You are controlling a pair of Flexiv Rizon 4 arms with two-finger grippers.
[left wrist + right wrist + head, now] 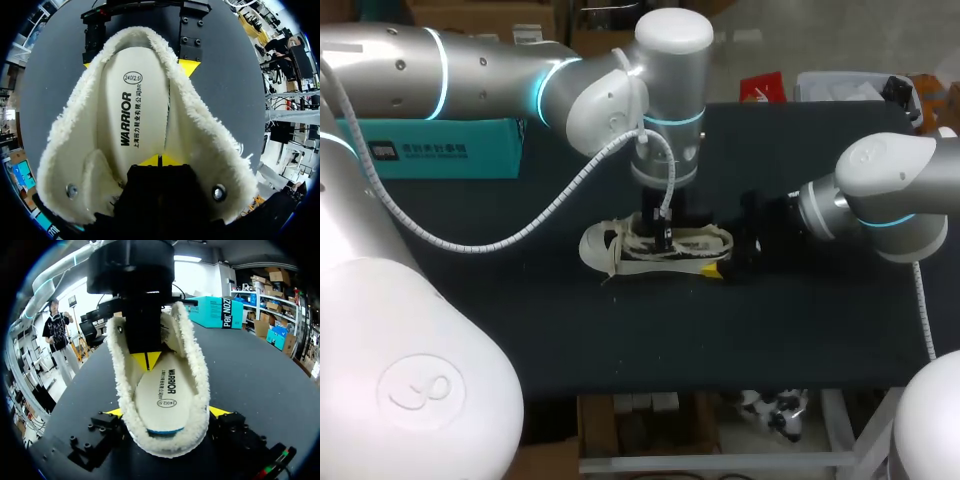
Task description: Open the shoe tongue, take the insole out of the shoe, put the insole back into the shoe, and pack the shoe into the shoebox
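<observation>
A cream shoe (pixel 620 250) with a fleecy lining lies mid-table, its mouth spread wide. The white printed insole (pixel 132 100) lies flat inside it and also shows in the right wrist view (pixel 162 395). My left gripper (pixel 159 161) comes down from above into the shoe, shut, its yellow tips together against the insole near the tongue end. My right gripper (pixel 167 412) stands wide around the heel, one yellow fingertip (pixel 220 411) pressing the fleece on each side. The teal shoebox (pixel 440 150) stands at the back left.
The dark table (pixel 620 340) has free room in front of the shoe and to its left. My left arm hangs over the shoe from the back left; my right arm reaches in low from the right.
</observation>
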